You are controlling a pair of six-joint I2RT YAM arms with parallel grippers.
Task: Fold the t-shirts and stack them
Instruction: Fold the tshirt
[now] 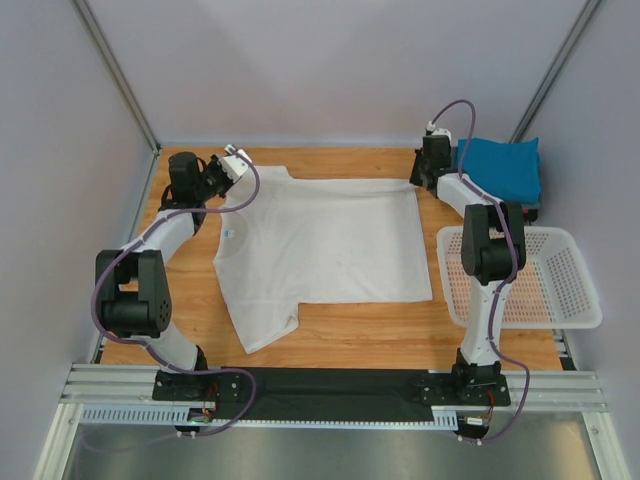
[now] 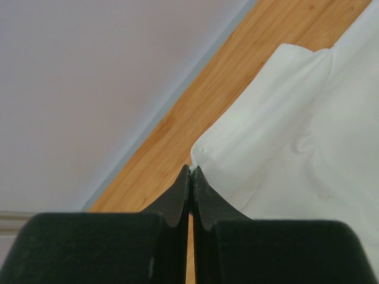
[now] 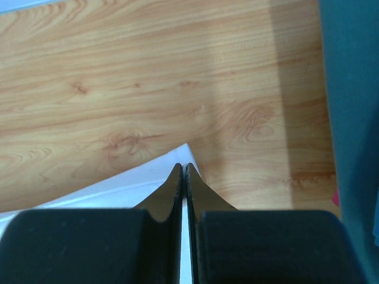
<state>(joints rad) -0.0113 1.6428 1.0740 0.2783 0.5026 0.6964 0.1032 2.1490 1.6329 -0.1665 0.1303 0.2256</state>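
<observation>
White t-shirt (image 1: 320, 245) spread out mid-frame over the table (image 1: 400, 335); left gripper (image 1: 236, 165) upper left, right gripper (image 1: 420, 180) upper right, jaws pinched shut on its top corners, likely to fold it.

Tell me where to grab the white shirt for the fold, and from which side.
Take the white shirt by its two far corners, sleeve and hem, coming down from above. It is spread out with those corners held up, so only the thin edges offer a pinch. The left gripper and right gripper are shut there.
</observation>
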